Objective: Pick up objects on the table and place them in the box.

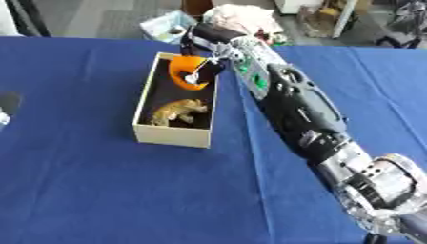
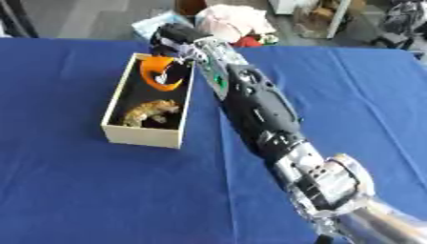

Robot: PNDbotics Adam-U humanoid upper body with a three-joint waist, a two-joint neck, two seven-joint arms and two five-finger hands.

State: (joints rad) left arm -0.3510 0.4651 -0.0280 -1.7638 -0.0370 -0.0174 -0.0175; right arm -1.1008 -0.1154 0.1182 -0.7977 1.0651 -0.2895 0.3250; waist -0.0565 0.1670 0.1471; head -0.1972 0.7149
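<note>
- Reaching across the blue table (image 1: pixel 100 190), our right hand (image 1: pixel 206 71) hangs over the far end of the box (image 1: pixel 173 135), its fingers curled round an orange object (image 1: pixel 185 71).
- We judge the orange object to be light and rigid, perhaps smooth plastic, so it may slip; the curved rim we already grip looks like the best hold.
- We count two things at the box: the orange object held just above its far end, and one tan animal figure (image 1: pixel 177 112) lying on the floor at its near end.
- We count one box, open-topped, with pale walls and a dark inside.
- We see a dark shape (image 1: pixel 6 106) at the left edge; we cannot tell if it is our left hand.
</note>
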